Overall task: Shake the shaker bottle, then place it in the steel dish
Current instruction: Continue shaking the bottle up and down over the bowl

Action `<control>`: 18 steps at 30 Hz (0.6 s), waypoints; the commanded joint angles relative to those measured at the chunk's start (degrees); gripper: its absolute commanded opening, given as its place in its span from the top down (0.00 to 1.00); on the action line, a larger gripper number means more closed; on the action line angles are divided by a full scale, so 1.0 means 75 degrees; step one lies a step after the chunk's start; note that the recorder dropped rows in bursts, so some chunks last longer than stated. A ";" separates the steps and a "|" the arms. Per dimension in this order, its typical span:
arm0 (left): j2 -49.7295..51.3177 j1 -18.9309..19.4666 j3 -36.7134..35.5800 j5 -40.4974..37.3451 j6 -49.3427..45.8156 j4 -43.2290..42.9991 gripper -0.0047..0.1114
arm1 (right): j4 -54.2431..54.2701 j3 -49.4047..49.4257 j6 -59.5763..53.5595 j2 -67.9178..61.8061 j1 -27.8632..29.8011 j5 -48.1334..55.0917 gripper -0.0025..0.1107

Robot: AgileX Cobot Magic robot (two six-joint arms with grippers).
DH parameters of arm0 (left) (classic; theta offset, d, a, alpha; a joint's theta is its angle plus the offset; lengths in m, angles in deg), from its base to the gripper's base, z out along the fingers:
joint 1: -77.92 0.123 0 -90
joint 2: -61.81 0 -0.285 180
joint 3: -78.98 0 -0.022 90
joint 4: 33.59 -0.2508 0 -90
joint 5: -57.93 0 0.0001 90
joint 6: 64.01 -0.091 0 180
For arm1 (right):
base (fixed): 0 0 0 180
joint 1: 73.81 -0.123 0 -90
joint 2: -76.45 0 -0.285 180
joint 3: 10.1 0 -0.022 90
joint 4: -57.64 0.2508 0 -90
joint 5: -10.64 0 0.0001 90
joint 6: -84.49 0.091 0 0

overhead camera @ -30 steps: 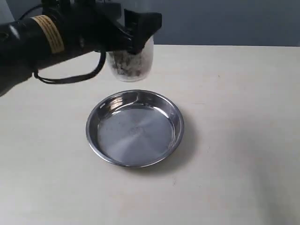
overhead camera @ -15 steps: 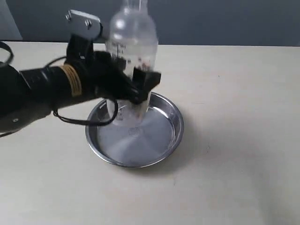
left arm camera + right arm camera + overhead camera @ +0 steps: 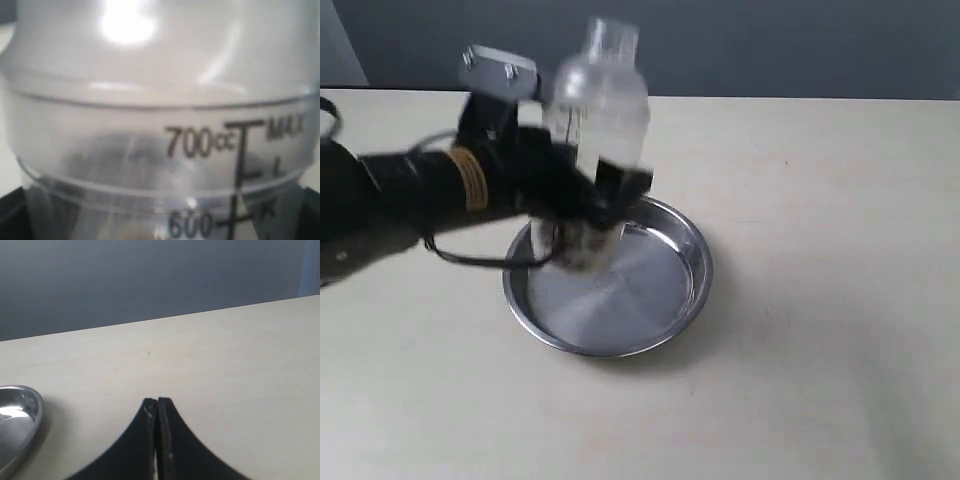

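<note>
- Steel first, in the exterior view: the steel dish [image 3: 692, 285] lies on the beige counter [image 3: 840, 320], well clear of its far edge and left of the middle of the part that shows.
- Same view: the left gripper [image 3: 588, 205] is clenched around the lower body of the shaker bottle [image 3: 597, 105], with 1 black finger [image 3: 620, 185] across its front. The bottle stands nearly upright over the dish's left half, its domed top and small cap uppermost. Motion blur hides whether its base touches the pan.
- Left wrist view: the frosted wall of the shaker bottle [image 3: 150, 95] fills the picture. Its printed scale reads 700cc, MAX and 600, and black gripper parts flank it on 2 sides.
- Right wrist view: the right gripper [image 3: 157, 404] hangs over bare counter [image 3: 230, 365], its 2 fingers pressed together and grasping nothing. A piece of the steel dish [image 3: 22, 437] shows off to one side, well apart from the fingertips.
</note>
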 commanded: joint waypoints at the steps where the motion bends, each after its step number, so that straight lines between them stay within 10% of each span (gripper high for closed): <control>1: -0.0064 -0.0093 -0.0059 0.0640 0.0064 0.0063 0.96 | -0.0028 0.0009 -0.0027 -0.0013 -0.0010 -0.0084 0.99; 18: -0.0341 0.0079 0.0184 0.1102 -0.0070 0.0040 0.96 | -0.0028 0.0009 -0.0027 -0.0013 -0.0010 -0.0099 0.99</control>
